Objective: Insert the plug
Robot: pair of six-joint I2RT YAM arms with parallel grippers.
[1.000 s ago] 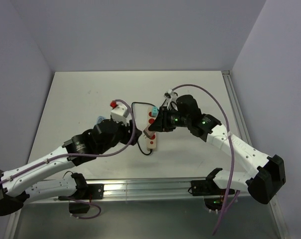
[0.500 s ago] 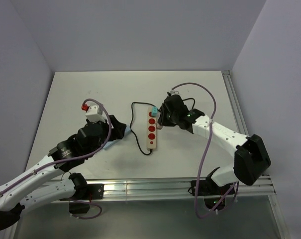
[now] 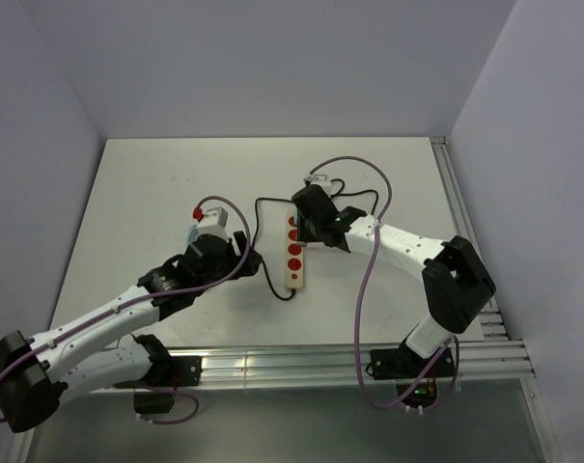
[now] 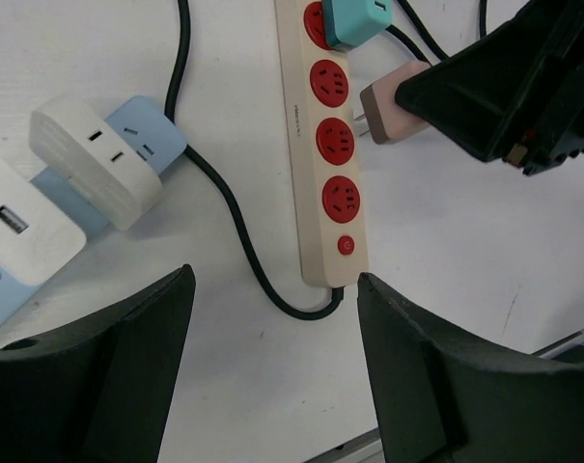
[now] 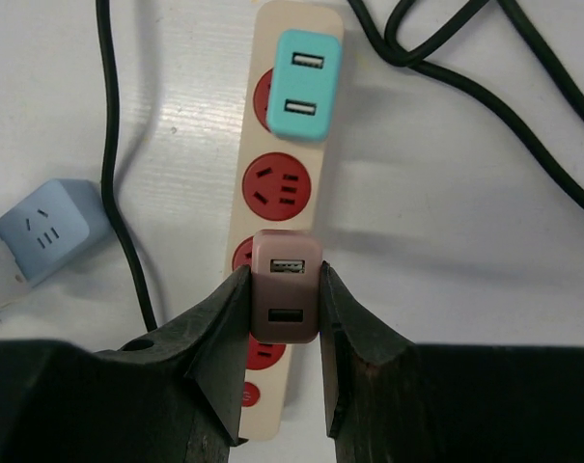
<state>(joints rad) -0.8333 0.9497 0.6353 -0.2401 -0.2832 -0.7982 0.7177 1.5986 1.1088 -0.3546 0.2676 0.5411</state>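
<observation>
A cream power strip (image 3: 294,256) with red sockets lies mid-table. A teal charger (image 5: 307,85) sits in its far socket. My right gripper (image 5: 284,289) is shut on the pink plug (image 5: 286,299) and holds it just above the strip (image 5: 272,207), over the third socket. In the left wrist view the plug (image 4: 393,101) hangs beside the strip (image 4: 325,145) with its prongs showing, apart from the sockets. My left gripper (image 4: 272,280) is open and empty, with the strip's switch end just beyond its fingertips. From above, the left gripper (image 3: 241,253) is left of the strip and the right gripper (image 3: 306,227) is over it.
The strip's black cable (image 4: 234,222) curves past its near end. A blue power strip with two white adapters on it lies to the strip's left. More black cable (image 5: 446,58) loops to the right. An aluminium rail (image 3: 301,362) runs along the near edge.
The right gripper has come down over the strip with the plug. The left arm pulled back to the left, then returned toward the strip's near end with its jaws open.
</observation>
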